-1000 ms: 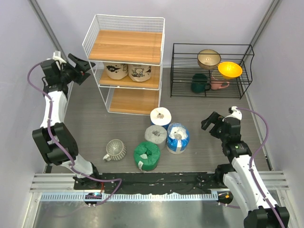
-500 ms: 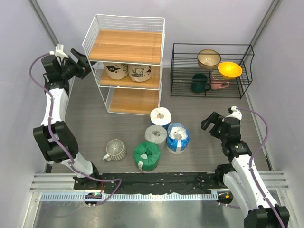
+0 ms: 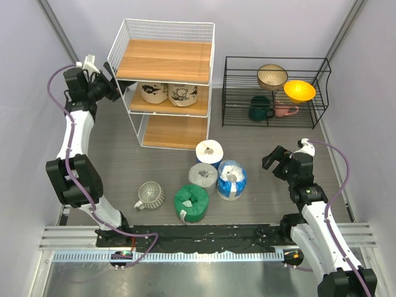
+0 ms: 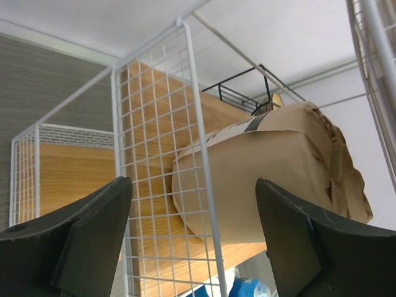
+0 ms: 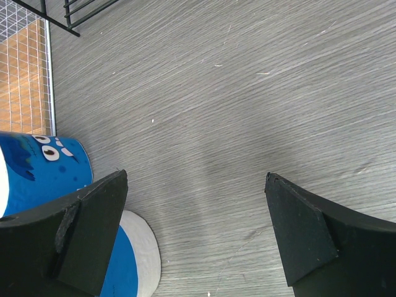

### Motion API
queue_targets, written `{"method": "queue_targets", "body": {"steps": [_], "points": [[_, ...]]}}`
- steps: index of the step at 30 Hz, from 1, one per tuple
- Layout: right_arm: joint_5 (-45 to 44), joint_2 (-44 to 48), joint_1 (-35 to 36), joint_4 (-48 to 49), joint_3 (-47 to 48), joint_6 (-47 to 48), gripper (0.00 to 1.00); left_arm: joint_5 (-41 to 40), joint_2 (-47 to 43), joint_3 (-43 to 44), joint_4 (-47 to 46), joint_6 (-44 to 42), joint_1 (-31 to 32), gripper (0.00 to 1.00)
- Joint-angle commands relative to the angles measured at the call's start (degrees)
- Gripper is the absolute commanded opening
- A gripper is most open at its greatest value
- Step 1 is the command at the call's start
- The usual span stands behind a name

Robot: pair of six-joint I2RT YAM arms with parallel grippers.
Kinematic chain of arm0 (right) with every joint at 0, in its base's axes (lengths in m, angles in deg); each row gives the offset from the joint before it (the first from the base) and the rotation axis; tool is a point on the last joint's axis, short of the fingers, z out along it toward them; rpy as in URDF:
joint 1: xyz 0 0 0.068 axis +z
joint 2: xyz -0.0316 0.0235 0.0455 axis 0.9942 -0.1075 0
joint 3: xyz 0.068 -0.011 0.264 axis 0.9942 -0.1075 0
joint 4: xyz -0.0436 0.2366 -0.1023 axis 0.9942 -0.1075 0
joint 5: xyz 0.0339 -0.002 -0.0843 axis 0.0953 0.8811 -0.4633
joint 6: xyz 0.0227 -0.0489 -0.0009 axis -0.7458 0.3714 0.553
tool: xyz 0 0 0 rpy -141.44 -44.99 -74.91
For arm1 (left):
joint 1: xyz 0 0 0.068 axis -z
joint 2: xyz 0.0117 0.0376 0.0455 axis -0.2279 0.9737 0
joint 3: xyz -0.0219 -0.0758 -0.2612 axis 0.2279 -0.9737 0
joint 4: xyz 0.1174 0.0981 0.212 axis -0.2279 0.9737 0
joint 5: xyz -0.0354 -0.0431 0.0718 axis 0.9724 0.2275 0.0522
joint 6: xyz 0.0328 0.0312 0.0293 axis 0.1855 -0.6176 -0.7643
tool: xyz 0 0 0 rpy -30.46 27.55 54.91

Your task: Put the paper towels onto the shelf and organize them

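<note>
Grey wood-grain worktop (image 3: 117, 154). White wire shelf (image 3: 162, 25): middle tier holds two tan cartoon-print paper towel rolls (image 3: 181, 94). Black wire rack (image 3: 238, 93): bowls, mugs. Clustered before the shelf: white-blue roll (image 3: 209, 151), grey roll (image 3: 203, 176), blue-white roll (image 3: 231, 179), green roll (image 3: 191, 202); ribbed mug (image 3: 150, 195) beside. Left end effector (image 3: 113, 86) wide, empty, at the shelf's left mesh. Right end effector (image 3: 274, 158) wide, empty, right of the cluster.

Two paper towel rolls (image 3: 181, 94) sit side by side on the middle tier of the shelf (image 3: 164, 59), back left. A wire rack (image 3: 276, 59) holding bowls (image 3: 272, 75) and mugs (image 3: 262, 109) stands to its right. Four more rolls (image 3: 203, 176) cluster before the shelf, a lone mug (image 3: 150, 195) left of them.
</note>
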State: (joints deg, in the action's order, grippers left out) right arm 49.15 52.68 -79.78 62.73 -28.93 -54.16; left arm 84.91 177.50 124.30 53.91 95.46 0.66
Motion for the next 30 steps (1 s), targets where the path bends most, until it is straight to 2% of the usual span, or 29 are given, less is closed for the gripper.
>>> {"method": "queue_targets", "body": {"steps": [1, 15, 18, 30], "points": [[0.1, 0.1, 0.2, 2.2, 0.7, 0.1, 0.99, 0.4, 0.5, 3.3, 3.8, -4.1, 2.2, 0.85], [0.1, 0.1, 0.3, 2.1, 0.6, -0.2, 0.99, -3.0, 0.5, 5.1, 8.9, -9.0, 3.1, 0.85], [0.0, 0.2, 0.2, 2.1, 0.6, -0.1, 0.99, -4.3, -0.3, 3.9, 7.7, -7.1, 2.5, 0.86], [0.2, -0.1, 0.2, 2.1, 0.7, 0.0, 0.99, -0.7, -2.9, -9.2, -19.3, 14.9, -4.6, 0.86]]}}
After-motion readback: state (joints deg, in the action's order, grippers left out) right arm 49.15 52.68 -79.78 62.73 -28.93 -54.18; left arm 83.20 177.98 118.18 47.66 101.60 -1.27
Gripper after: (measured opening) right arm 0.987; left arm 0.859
